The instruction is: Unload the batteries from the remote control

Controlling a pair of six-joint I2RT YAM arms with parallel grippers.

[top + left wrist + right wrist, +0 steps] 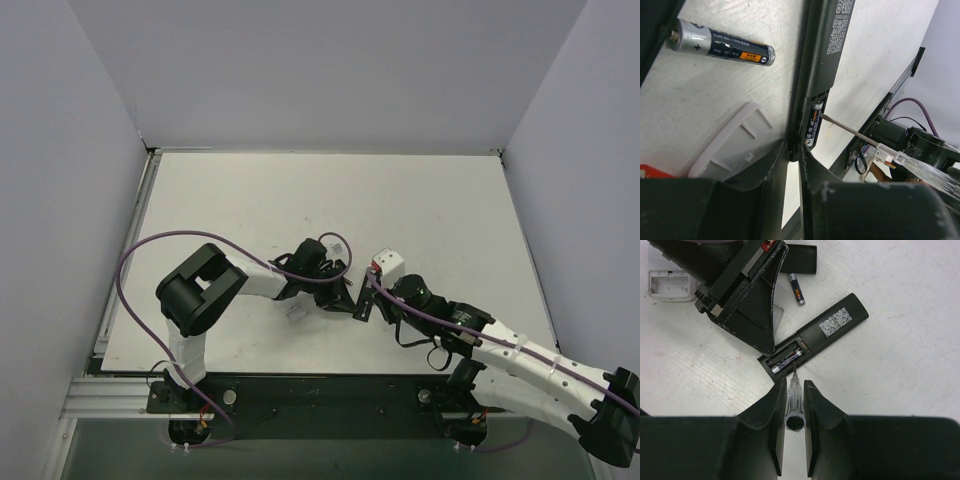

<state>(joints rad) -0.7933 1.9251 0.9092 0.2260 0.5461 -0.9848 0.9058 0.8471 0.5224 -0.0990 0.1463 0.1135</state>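
Observation:
The black remote control [832, 325] lies on the table with its battery bay open at the near end. One battery [786, 360], black and silver with an orange band, sits in the bay. It also shows in the left wrist view [813, 125]. A second battery [796, 289] lies loose on the table to the left of the remote and also shows in the left wrist view [720, 42]. My left gripper [796, 147] is pinched on the bay end of the remote [825, 50]. My right gripper [792, 390] is shut on a clear-handled screwdriver [793, 397], whose tip touches the seated battery.
The black battery cover [800, 266] lies beyond the loose battery. A whitish plastic piece [670, 285] lies to the left and also shows in the left wrist view [732, 145]. In the top view both grippers [345, 292] [375, 295] meet at the table's near middle. White walls surround the table.

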